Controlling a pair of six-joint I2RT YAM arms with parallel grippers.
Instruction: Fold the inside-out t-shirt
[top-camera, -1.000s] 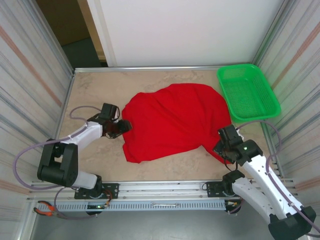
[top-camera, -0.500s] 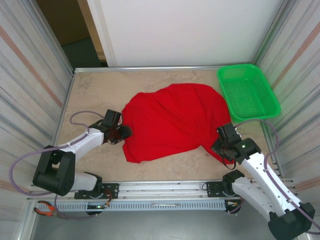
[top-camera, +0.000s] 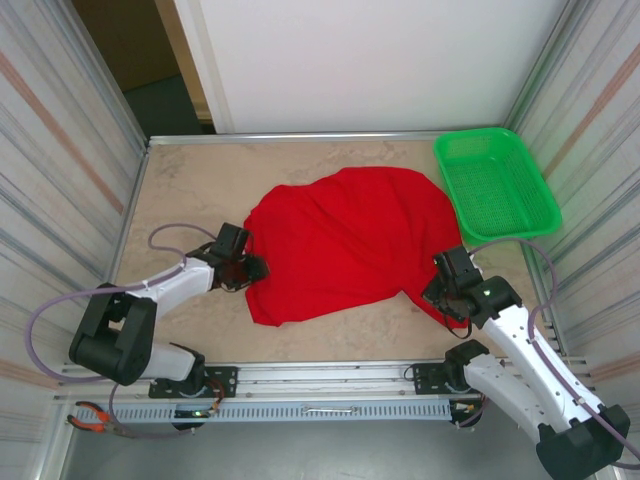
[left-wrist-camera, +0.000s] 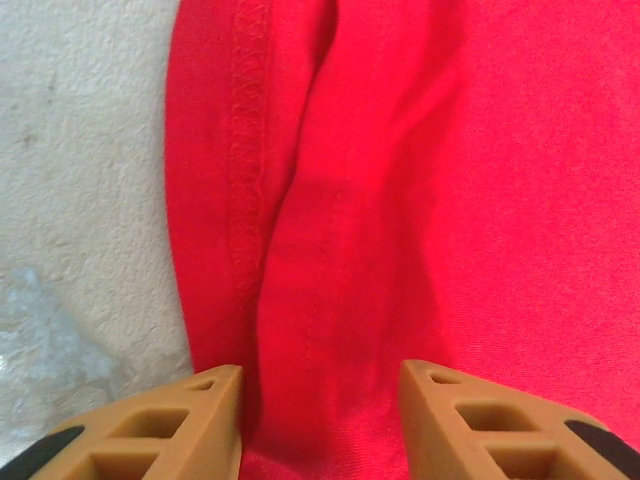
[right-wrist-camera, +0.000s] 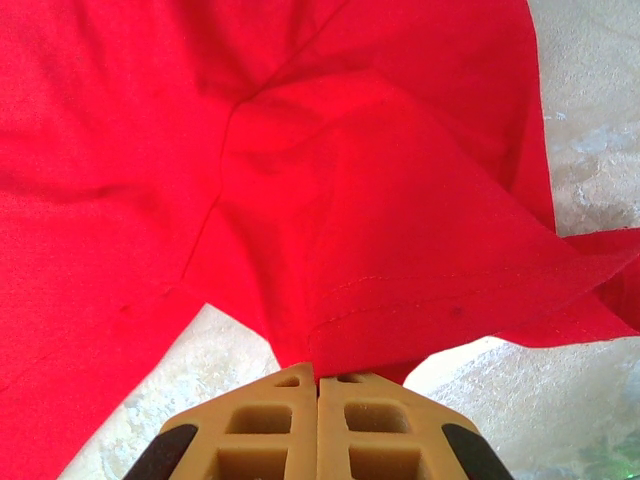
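We see the t-shirt (top-camera: 350, 235) bunched mid-way across the table (top-camera: 190, 180), stretching left to right. Our left gripper (left-wrist-camera: 320, 420) straddles its left hemmed edge, jaws half apart, cloth directly ahead. Our right gripper (right-wrist-camera: 318, 395) pinches the near-right edge, jaws together.

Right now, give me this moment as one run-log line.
left hand open, straddling t-shirt edge fold | right hand shut on t-shirt edge | t-shirt rumpled, not yet folded

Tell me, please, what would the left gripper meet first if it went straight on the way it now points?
The red t-shirt: the left gripper points at its edge, jaws apart either side of a raised fold beside the stitched hem. It may be touching the cloth now; depth is unclear.
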